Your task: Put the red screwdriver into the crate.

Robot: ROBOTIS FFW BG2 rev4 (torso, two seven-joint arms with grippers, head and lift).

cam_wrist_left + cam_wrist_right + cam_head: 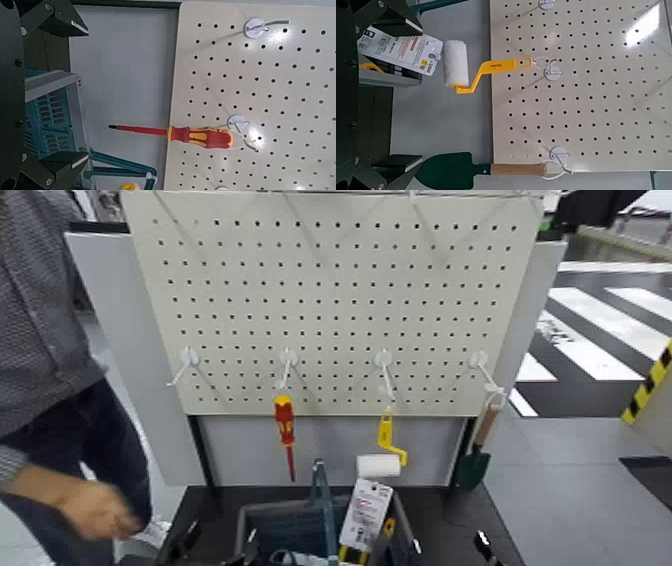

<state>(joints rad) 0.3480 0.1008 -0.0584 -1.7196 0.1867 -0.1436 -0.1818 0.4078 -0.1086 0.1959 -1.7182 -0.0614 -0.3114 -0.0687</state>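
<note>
Beyond the open left hand (67, 96), red screwdriver (200, 137), hanging.

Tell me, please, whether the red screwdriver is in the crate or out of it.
Out: the red screwdriver hangs from a pegboard hook, above the crate.

Bright even light, glare spots on pegboard (582, 95), soft hook shadows, blurred hand (98, 510)

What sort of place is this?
Likely an indoor robot demo or test area: a cream perforated pegboard with hanging tools, a teal and grey plastic crate, and white-striped dark flooring behind.
</note>
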